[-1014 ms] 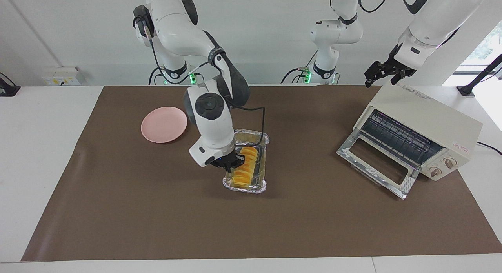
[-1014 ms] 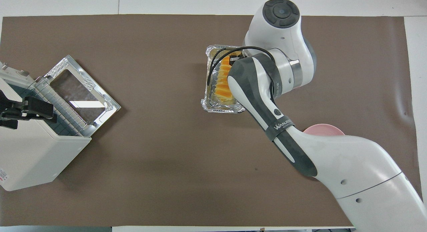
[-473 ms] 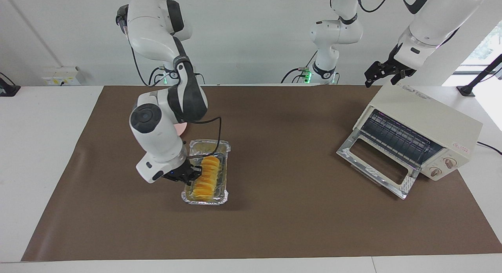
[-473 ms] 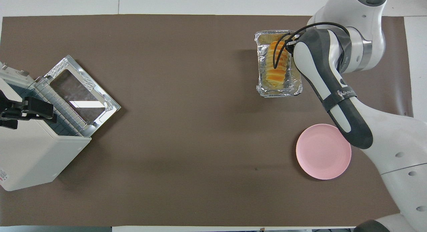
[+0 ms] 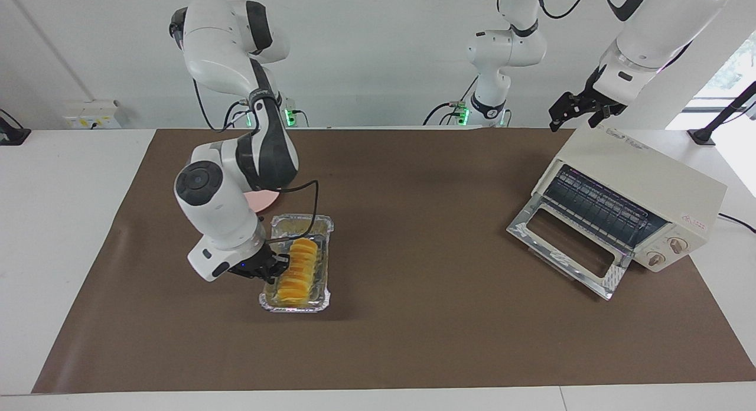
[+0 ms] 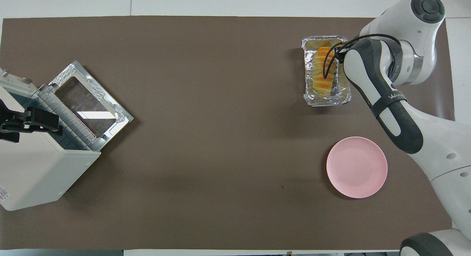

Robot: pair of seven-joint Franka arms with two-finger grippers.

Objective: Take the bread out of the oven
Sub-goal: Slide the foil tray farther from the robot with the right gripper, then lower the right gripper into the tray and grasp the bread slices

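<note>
Brown-matted bench under white walls. Right tool pinching the foil tray rim, bread lying inside, near the pink plate. Oven door dropped open; left tool waiting above it, fingers unreadable.

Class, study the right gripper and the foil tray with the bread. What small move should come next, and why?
Probably let go of the tray. The right gripper holds its rim, with the bread inside, far from the open oven and close to the plate. The left gripper waits over the oven.
</note>
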